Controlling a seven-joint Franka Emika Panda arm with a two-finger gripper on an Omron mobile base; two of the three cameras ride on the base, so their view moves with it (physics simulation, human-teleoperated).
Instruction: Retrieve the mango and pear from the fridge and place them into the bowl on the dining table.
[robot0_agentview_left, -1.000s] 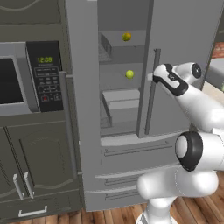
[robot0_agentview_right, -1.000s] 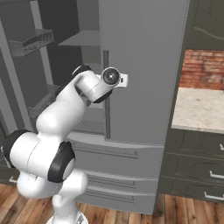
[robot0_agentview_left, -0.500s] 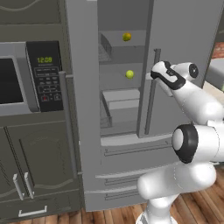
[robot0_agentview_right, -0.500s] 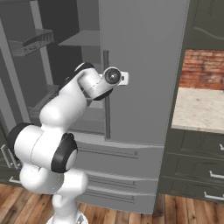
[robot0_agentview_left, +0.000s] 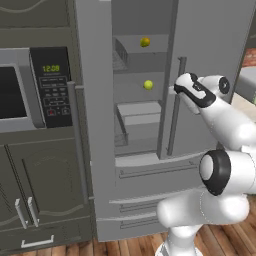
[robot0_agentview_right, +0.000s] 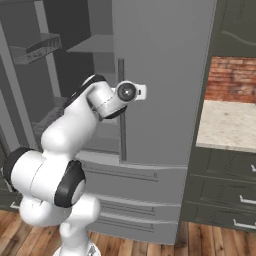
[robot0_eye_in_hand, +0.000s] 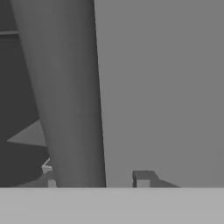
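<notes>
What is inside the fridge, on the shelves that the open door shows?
In the fridge, the mango lies on an upper shelf and the pear on the shelf below, above a grey drawer. The closed right door hides the rest.

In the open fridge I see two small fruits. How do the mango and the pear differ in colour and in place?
Colour: the mango is darker, orange-yellow; the pear is brighter, yellow-green.
Place: the mango sits on the upper shelf of the fridge; the pear sits one shelf lower, just above a grey drawer.
Shared: both are small, roundish, about equal in size, and neither is touched by the robot.
</notes>
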